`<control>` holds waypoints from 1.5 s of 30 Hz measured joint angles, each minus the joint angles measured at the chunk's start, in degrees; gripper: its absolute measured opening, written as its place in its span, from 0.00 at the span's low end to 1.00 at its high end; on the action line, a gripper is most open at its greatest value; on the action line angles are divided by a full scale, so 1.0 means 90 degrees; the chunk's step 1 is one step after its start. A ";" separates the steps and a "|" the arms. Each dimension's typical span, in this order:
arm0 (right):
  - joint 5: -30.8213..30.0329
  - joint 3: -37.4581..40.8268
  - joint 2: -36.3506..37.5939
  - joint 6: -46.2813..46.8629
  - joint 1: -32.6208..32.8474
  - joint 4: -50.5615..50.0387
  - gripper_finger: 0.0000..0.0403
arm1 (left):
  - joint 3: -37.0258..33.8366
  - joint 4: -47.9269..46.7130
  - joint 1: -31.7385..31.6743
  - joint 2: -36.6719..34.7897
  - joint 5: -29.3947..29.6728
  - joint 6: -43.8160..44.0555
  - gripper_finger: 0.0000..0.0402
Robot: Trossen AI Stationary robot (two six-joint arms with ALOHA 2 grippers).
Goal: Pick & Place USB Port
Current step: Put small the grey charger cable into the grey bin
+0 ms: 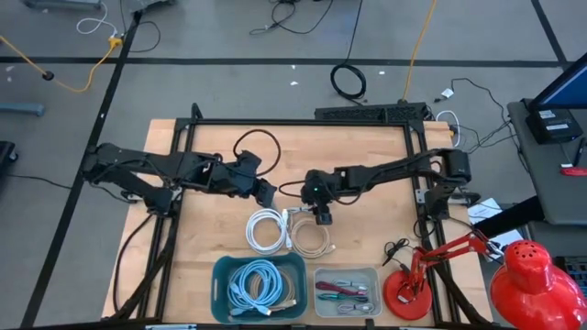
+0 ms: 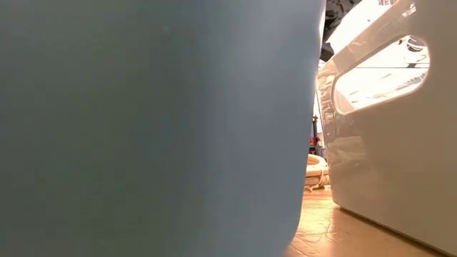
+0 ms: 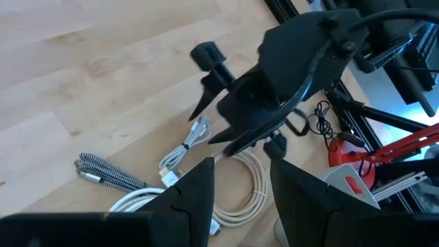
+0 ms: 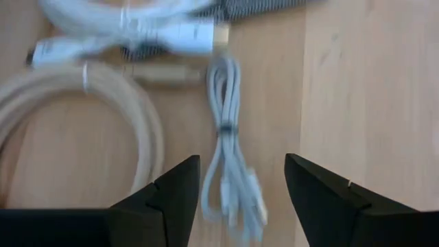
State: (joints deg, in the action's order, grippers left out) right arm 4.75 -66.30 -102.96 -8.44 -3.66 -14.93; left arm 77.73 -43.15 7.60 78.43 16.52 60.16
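Several bundled USB cables lie on the wooden table. A white coil (image 1: 267, 228) and a cream coil (image 1: 313, 237) sit side by side. My right gripper (image 1: 322, 217) (image 4: 241, 159) is open above a small tied white cable (image 4: 230, 154) (image 3: 195, 134), with one finger on either side of it. A white cable with a gold-tipped plug (image 4: 185, 34) and a braided black-and-white cable (image 3: 103, 171) lie close by. My left gripper (image 1: 268, 195) (image 3: 240, 165) is open just left of the right one and touches nothing.
A blue basket (image 1: 220, 275) of pale cables and a grey tray (image 1: 321, 275) of red and green cables stand at the near edge. In the low view, the basket wall (image 2: 143, 128) and tray wall (image 2: 400, 164) block most of the table. A red desk lamp (image 1: 410, 291) stands near right.
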 joint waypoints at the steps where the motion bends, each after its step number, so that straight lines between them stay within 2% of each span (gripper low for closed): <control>1: 0.0004 -0.0080 -0.0086 -0.0014 0.0000 0.0059 0.52 | 0.0000 -0.0002 0.0000 0.0000 -0.0001 0.0000 0.36; 9: 0.0327 -0.0401 -0.0669 -0.0026 0.0000 -0.0029 0.50 | 0.0000 -0.0035 0.0191 0.0000 -0.0014 0.0001 0.36; 14: 0.0333 -0.0401 -0.0914 0.0018 0.0002 -0.0084 0.46 | 0.0000 -0.0047 0.0306 0.0000 -0.0018 -0.0012 0.36; 17: 0.0318 -0.0409 -0.0930 0.0085 0.0001 -0.0111 0.39 | 0.0000 -0.0098 0.0338 0.0000 0.0000 -0.0012 0.36; 21: 0.0310 -0.0402 -0.0830 0.0289 -0.0002 -0.0132 0.22 | 0.0000 -0.0181 0.0340 0.0000 0.0005 -0.0010 0.36; 24: 0.0313 -0.0396 -0.0564 0.0358 0.0005 -0.0143 0.07 | 0.0000 -0.0234 0.0338 0.0000 0.0089 -0.0007 0.36; 26: 0.0291 -0.0396 -0.0300 0.0363 0.0000 -0.0156 0.03 | 0.0000 -0.0256 0.0338 0.0000 0.0179 -0.0007 0.36; 30: -0.0061 -0.0396 0.0414 0.0555 -0.0015 -0.0286 0.06 | 0.0000 -0.0362 0.0338 0.0000 0.0226 -0.0031 0.36; 39: 0.0013 -0.0396 0.2008 0.1135 0.0266 -0.1881 0.02 | 0.0000 -0.0514 0.0338 0.0000 0.0397 -0.0043 0.36; 45: 0.0957 -0.0396 0.2389 0.1850 0.0750 -0.2386 0.02 | 0.0000 -0.0574 0.0331 0.0000 0.0499 -0.0056 0.36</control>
State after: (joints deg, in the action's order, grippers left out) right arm 13.37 -69.87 -81.46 8.21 3.09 -36.41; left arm 77.73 -48.31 10.58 78.43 21.01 59.66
